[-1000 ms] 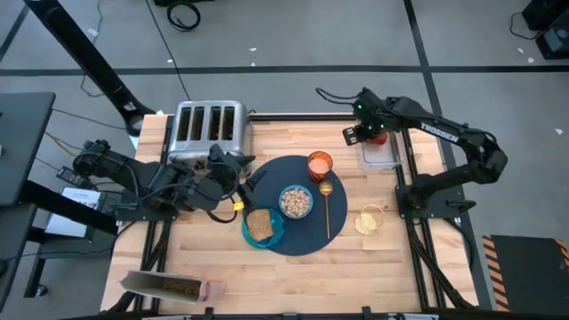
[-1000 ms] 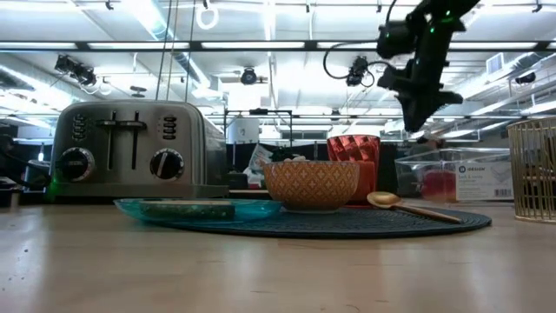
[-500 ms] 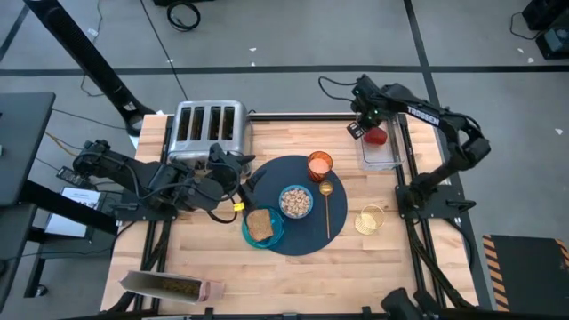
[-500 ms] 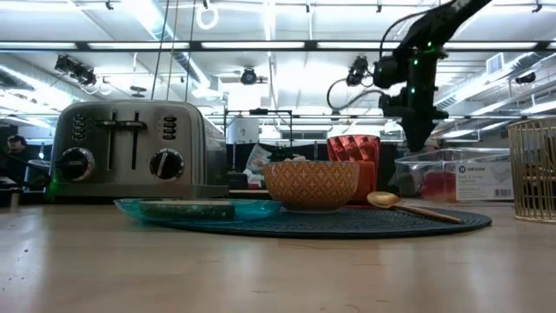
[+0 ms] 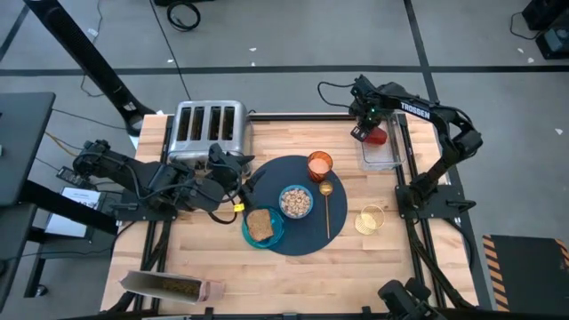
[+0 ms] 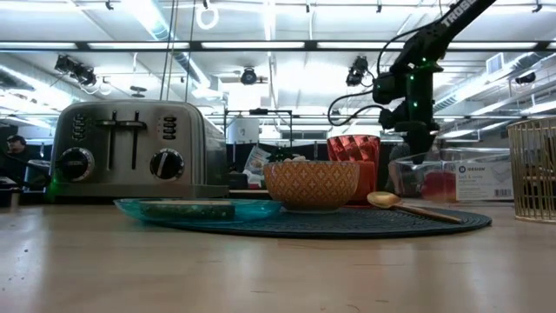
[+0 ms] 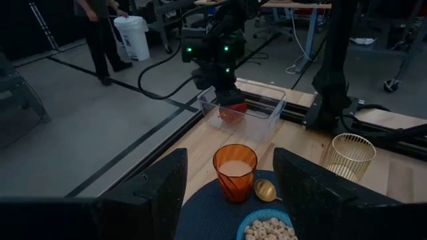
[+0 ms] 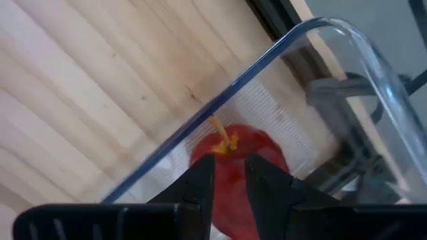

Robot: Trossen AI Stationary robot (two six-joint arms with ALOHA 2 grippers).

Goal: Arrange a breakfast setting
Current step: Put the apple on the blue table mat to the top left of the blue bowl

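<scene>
right arm reaches to the table's far right corner, its tool (image 8: 229, 175) nearly closed; left arm waits high at the left, tool (image 7: 230, 193) partly open.

From overhead, your right hand (image 5: 366, 133) covers part of the red fruit (image 5: 377, 136); in its wrist view the fruit's lower half sits behind the fingers (image 8: 198, 185).

Two matte black jointed arms, white TROSSEN lettering on the right arm (image 5: 413, 109), looped black cable, green indicator lights near its wrist
</scene>
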